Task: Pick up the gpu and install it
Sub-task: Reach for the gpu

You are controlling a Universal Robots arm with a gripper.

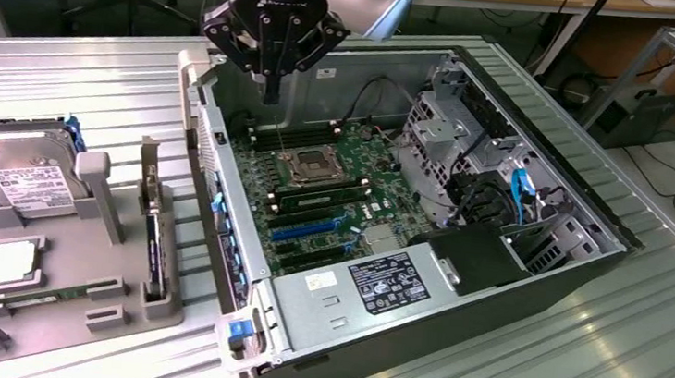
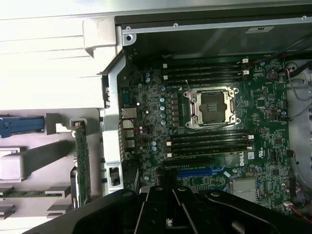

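The gpu (image 1: pixel 156 227) is a thin dark card standing on edge in a slot of the grey holder (image 1: pixel 76 266), at the exterior view's left of the open computer case (image 1: pixel 428 281). In the wrist view the gpu (image 2: pixel 81 161) shows edge-on beside the case wall. My gripper (image 1: pixel 270 85) hangs above the far end of the case, over the motherboard (image 1: pixel 324 202). Its fingers are shut together and point down, with nothing held. It is well apart from the gpu. The gripper (image 2: pixel 168 217) looks down on the board.
The board has an open CPU socket (image 2: pixel 212 107), memory slots and a blue expansion slot (image 2: pixel 200 171). A drive cage (image 1: pixel 453 144) and a power supply (image 1: pixel 384 282) fill the case's other side. The holder also carries a hard drive (image 1: pixel 17 172) and a green memory stick (image 1: pixel 48 296).
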